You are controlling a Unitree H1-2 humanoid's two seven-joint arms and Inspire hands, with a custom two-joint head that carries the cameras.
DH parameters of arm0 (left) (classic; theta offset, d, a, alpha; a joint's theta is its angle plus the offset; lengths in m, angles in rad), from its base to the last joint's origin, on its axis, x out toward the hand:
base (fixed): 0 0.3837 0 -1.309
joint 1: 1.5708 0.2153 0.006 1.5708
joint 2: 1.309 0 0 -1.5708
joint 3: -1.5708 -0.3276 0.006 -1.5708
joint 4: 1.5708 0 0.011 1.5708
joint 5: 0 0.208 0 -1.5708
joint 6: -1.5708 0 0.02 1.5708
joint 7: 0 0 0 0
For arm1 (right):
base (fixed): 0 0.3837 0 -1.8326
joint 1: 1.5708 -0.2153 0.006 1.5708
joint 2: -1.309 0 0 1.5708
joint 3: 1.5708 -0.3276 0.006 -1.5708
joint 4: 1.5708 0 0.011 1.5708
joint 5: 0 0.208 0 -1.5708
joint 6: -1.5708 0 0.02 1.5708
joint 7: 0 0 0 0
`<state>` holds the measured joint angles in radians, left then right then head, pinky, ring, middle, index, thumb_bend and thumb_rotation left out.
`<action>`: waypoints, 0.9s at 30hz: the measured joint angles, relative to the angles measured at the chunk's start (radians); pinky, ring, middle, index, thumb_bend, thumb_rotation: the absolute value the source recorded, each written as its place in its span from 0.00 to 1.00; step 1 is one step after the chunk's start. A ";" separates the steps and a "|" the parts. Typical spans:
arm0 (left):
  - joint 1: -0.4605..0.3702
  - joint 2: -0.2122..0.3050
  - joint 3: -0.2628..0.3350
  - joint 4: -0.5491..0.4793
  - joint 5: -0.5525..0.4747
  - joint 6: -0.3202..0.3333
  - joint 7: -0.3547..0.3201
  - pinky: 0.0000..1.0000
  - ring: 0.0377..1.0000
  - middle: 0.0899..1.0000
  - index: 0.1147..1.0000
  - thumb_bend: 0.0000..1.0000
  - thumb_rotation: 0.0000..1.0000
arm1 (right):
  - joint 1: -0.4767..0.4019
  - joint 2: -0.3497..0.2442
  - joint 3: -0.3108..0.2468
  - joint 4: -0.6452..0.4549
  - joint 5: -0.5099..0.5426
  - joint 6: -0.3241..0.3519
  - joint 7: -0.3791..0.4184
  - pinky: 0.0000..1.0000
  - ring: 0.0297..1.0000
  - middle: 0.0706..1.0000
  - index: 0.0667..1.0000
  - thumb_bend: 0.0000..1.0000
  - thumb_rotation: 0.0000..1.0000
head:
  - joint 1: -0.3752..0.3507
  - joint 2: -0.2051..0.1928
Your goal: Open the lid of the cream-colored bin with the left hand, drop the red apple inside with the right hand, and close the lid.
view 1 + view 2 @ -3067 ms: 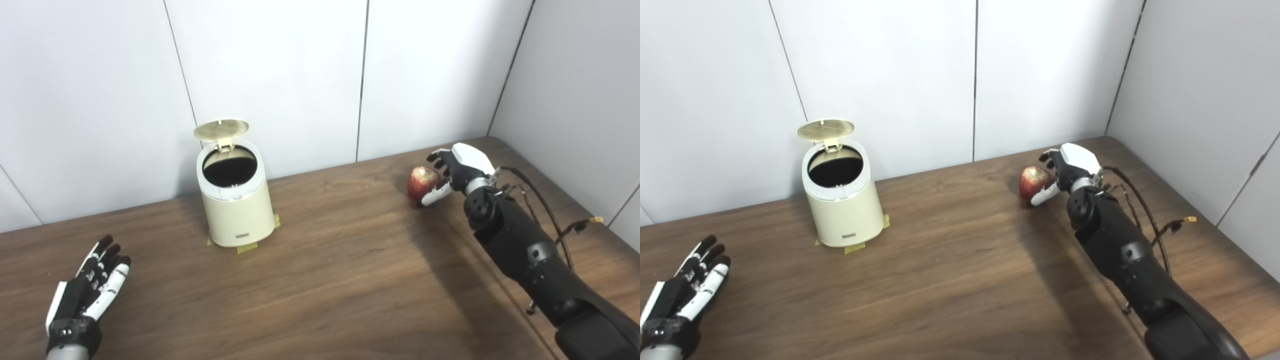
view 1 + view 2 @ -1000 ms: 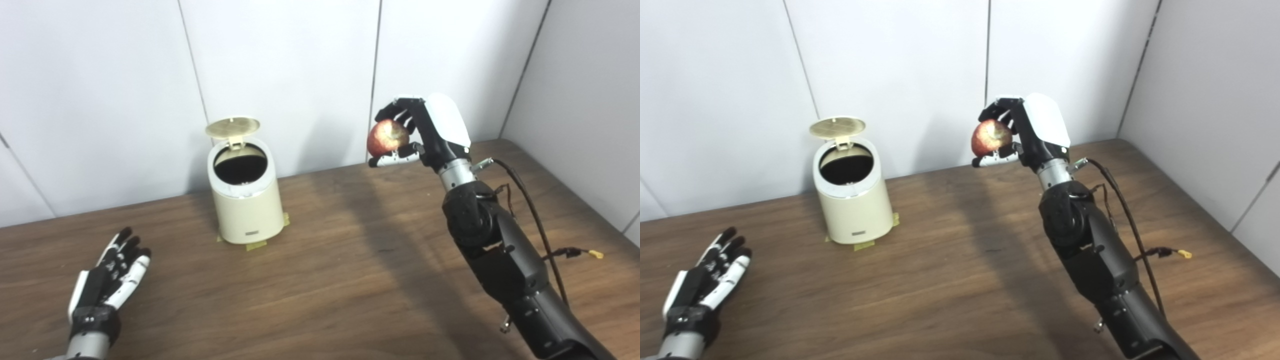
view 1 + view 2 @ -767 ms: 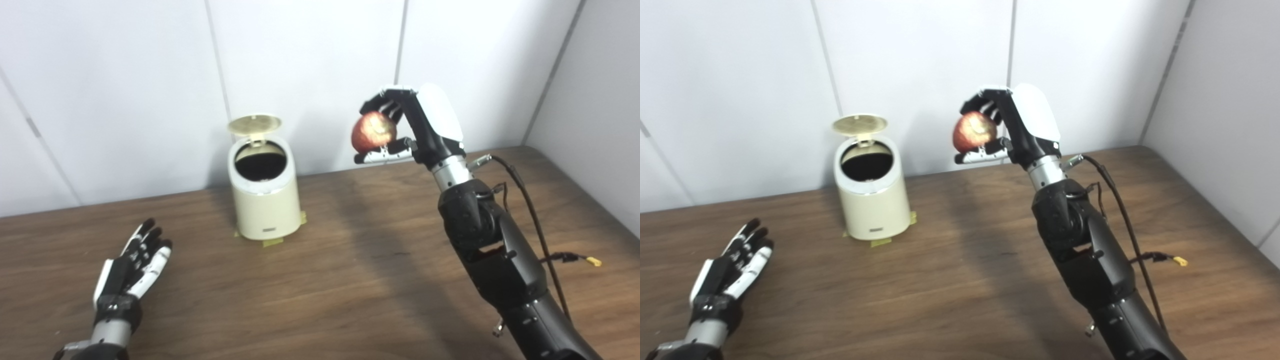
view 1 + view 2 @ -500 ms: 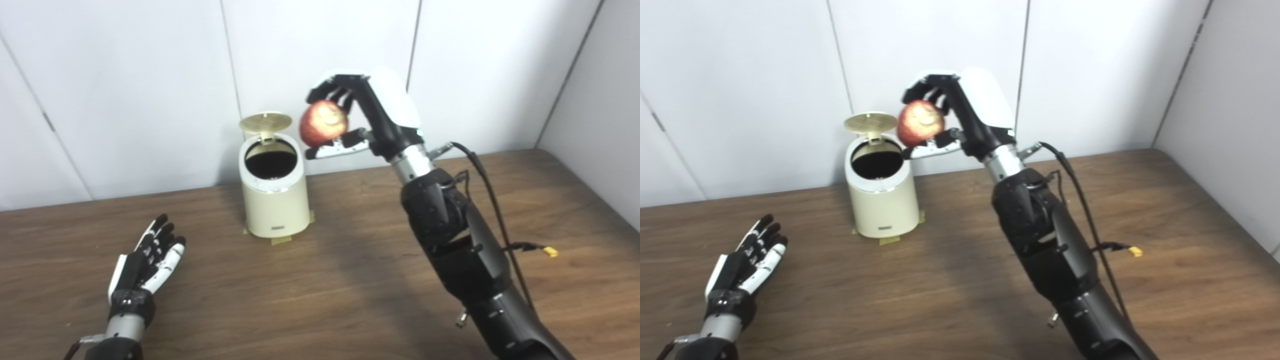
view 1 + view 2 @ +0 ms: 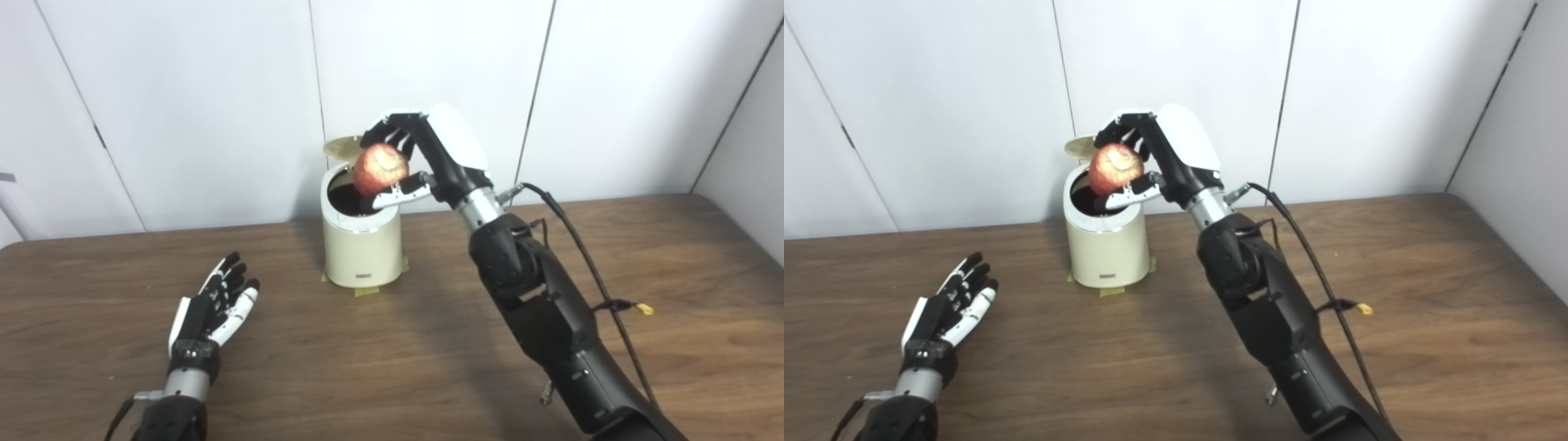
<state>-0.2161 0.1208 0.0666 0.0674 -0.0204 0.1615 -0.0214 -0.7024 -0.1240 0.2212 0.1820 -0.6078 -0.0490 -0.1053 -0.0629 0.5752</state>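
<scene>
The cream-colored bin stands near the back wall, taped to the wooden table. Its round lid is tipped up at the back and the dark mouth shows. My right hand is shut on the red apple and holds it just above the bin's open mouth, partly covering the lid. My left hand is held on its side above the table to the bin's left, fingers spread and holding nothing.
White wall panels close off the back and the right side. A thin cable with a yellow tip hangs from my right forearm over the table.
My right hand has carried the apple up from the table's right and leftward until it is over the open bin. The camera has swung, shifting the whole scene. The left hand stayed above the table.
</scene>
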 measured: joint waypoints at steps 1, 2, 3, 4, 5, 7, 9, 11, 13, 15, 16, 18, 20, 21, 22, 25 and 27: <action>0.000 -0.002 0.000 0.000 0.000 0.000 0.002 0.94 0.94 0.91 0.95 0.35 0.31 | -0.010 0.007 0.000 0.018 0.001 -0.003 -0.003 0.35 0.39 0.46 0.48 0.50 0.00 | 0.000 0.000; 0.000 -0.004 -0.001 0.000 0.000 0.000 0.003 0.93 0.93 0.91 0.94 0.35 0.30 | -0.018 0.013 0.001 0.036 0.002 -0.007 -0.007 0.35 0.39 0.46 0.47 0.50 0.00 | 0.003 -0.002; 0.000 -0.005 -0.001 0.000 0.000 0.000 0.004 0.92 0.93 0.91 0.94 0.34 0.29 | -0.027 0.018 0.002 0.057 0.001 -0.012 -0.013 0.35 0.39 0.46 0.47 0.50 0.00 | 0.006 -0.003; 0.000 -0.005 -0.001 0.000 -0.001 0.000 0.005 0.92 0.93 0.91 0.94 0.34 0.29 | -0.034 0.022 0.003 0.078 0.000 -0.019 -0.020 0.35 0.39 0.46 0.47 0.50 0.00 | 0.006 -0.003; 0.000 -0.005 -0.002 -0.001 -0.001 0.000 0.005 0.92 0.93 0.91 0.94 0.34 0.28 | -0.038 0.024 0.004 0.096 -0.002 -0.024 -0.024 0.35 0.39 0.46 0.48 0.50 0.00 | 0.006 -0.003; 0.000 -0.006 -0.003 -0.002 0.001 0.001 0.009 0.93 0.93 0.91 0.94 0.34 0.29 | -0.045 0.029 0.005 0.133 -0.005 -0.037 -0.036 0.35 0.39 0.46 0.47 0.50 0.00 | 0.008 -0.002; 0.000 -0.007 -0.007 -0.003 0.005 0.001 0.011 0.92 0.93 0.91 0.94 0.34 0.29 | -0.047 0.035 0.006 0.156 -0.006 -0.038 -0.048 0.35 0.39 0.46 0.48 0.50 0.00 | 0.011 -0.003; 0.001 -0.010 -0.009 -0.004 0.016 0.001 0.014 0.92 0.92 0.90 0.93 0.35 0.31 | -0.050 0.040 0.008 0.172 -0.007 -0.038 -0.054 0.35 0.40 0.46 0.47 0.50 0.00 | 0.015 -0.003; 0.001 -0.011 -0.012 -0.006 0.023 0.003 0.019 0.92 0.92 0.90 0.92 0.36 0.32 | -0.054 0.043 0.013 0.182 -0.007 -0.038 -0.056 0.35 0.40 0.46 0.47 0.50 0.00 | 0.017 -0.003; 0.002 -0.013 -0.012 -0.009 0.024 0.009 0.023 0.93 0.93 0.90 0.92 0.36 0.32 | -0.059 0.046 0.017 0.188 -0.009 -0.038 -0.057 0.35 0.40 0.46 0.47 0.50 0.00 | 0.020 -0.002; 0.002 -0.015 -0.012 -0.011 0.025 0.012 0.024 0.94 0.93 0.90 0.92 0.37 0.33 | -0.061 0.048 0.020 0.193 -0.011 -0.038 -0.059 0.35 0.39 0.46 0.47 0.50 0.00 | 0.020 -0.002; 0.003 -0.017 -0.012 -0.016 0.025 0.019 0.024 0.94 0.93 0.90 0.92 0.37 0.32 | -0.069 0.050 0.024 0.209 -0.014 -0.038 -0.064 0.35 0.39 0.46 0.47 0.50 0.00 | 0.018 -0.002; 0.004 -0.019 -0.011 -0.017 0.024 0.019 0.024 0.94 0.93 0.90 0.93 0.37 0.32 | -0.071 0.051 0.028 0.220 -0.017 -0.038 -0.066 0.35 0.39 0.46 0.47 0.50 0.00 | 0.018 -0.002; 0.004 -0.019 -0.011 -0.017 0.023 0.019 0.023 0.94 0.93 0.90 0.93 0.36 0.31 | -0.072 0.052 0.029 0.226 -0.018 -0.037 -0.068 0.35 0.39 0.46 0.47 0.50 0.00 | 0.018 -0.002; 0.004 -0.019 -0.011 -0.017 0.023 0.019 0.023 0.94 0.93 0.90 0.92 0.36 0.31 | -0.074 0.053 0.029 0.235 -0.017 -0.038 -0.070 0.35 0.39 0.46 0.47 0.50 0.00 | 0.018 -0.002; 0.004 -0.019 -0.012 -0.017 0.025 0.019 0.023 0.96 0.93 0.90 0.92 0.36 0.30 | -0.076 0.056 0.029 0.257 -0.012 -0.038 -0.076 0.36 0.40 0.47 0.47 0.50 0.00 | 0.020 -0.002; 0.004 -0.019 -0.012 -0.017 0.025 0.019 0.023 0.96 0.93 0.90 0.92 0.37 0.30 | -0.080 0.057 0.030 0.277 -0.012 -0.038 -0.090 0.36 0.39 0.47 0.47 0.50 0.00 | 0.017 0.000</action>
<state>-0.2121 0.1021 0.0543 0.0502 0.0046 0.1809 0.0016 -0.7824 -0.0665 0.2515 0.4589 -0.6203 -0.0870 -0.1950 -0.0460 0.5752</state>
